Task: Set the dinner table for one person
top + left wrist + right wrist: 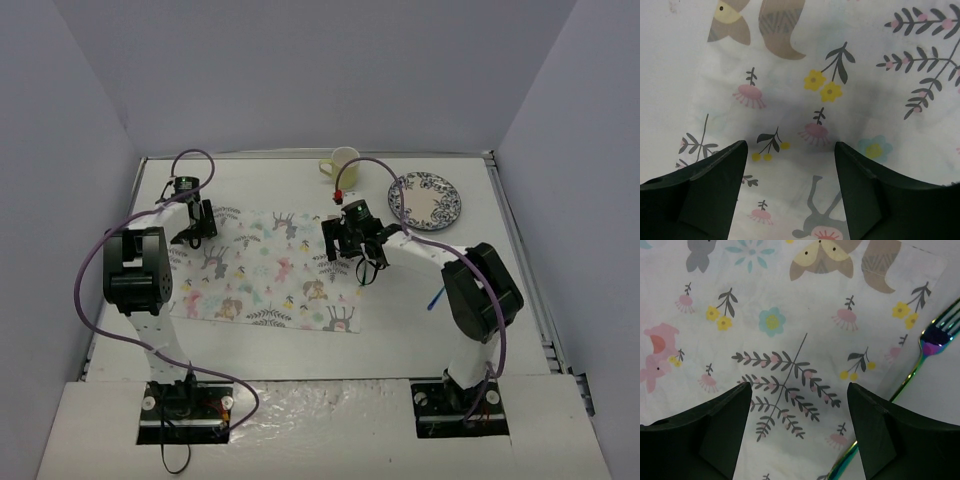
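The slim iridescent metal fork (928, 346) lies slantwise just beside the open, empty right gripper (799, 390); the left gripper (790, 147), also open, is well apart.

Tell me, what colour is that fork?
The fork is iridescent rainbow: purple, blue, green, gold. Clearest in the right wrist view.

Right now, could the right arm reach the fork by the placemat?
Probably yes: the right gripper hangs open over the placemat, and the fork lies uncovered just beside it, nothing between.
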### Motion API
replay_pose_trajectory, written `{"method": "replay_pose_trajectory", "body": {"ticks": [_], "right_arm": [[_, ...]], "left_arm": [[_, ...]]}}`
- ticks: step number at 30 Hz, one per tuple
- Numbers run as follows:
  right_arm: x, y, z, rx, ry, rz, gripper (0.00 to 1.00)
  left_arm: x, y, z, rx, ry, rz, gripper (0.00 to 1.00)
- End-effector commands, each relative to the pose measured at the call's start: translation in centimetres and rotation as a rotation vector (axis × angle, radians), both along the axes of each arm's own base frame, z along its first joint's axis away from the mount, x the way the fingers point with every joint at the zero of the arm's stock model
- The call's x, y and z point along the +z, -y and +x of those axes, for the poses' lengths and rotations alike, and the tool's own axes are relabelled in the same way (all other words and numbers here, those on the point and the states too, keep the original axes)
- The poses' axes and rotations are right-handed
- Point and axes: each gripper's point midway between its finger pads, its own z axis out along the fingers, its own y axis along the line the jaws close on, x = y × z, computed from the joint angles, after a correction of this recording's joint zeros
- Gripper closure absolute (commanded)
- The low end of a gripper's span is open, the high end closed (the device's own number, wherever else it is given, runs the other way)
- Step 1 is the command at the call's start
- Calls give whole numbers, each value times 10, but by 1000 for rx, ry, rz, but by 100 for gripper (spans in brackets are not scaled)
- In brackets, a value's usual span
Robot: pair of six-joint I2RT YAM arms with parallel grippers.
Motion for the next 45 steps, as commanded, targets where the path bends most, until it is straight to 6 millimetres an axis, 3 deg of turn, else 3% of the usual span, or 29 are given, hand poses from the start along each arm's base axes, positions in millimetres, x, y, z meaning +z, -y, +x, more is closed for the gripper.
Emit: {"method": "replay_pose_trajectory", "body": {"ticks": [1,5,10,14,18,23,32,36,40,45], "right_arm": [[14,-20,36,-17,86,58,27],[-21,-18,36,-30,30,15,31],[-43,-6,30,-90,-2,-19,44],[-54,-3,19,-104,-38,-23,74],[-66,-3,2,-95,-79,-37,94],[-75,-11,-26,-49,-132,-34,96],[-89,-53,-101,92,-266,14,95],[-91,-59,-123,117,-295,20,93],[-87,-55,-132,117,-287,14,92],[-84,-52,-123,105,-254,-11,88]], "left_arm": [[2,-14,2,16,3,43,39],[-8,-18,-4,27,-33,55,48],[-19,-29,-16,52,-100,80,57],[-23,-34,-22,72,-131,95,65],[-25,-40,-33,87,-164,110,71],[-25,-51,-49,117,-196,131,71],[-26,-69,-103,182,-298,171,71],[-22,-75,-127,231,-326,187,71],[-12,-83,-145,303,-323,164,71],[-7,-96,-159,381,-298,113,71]]}}
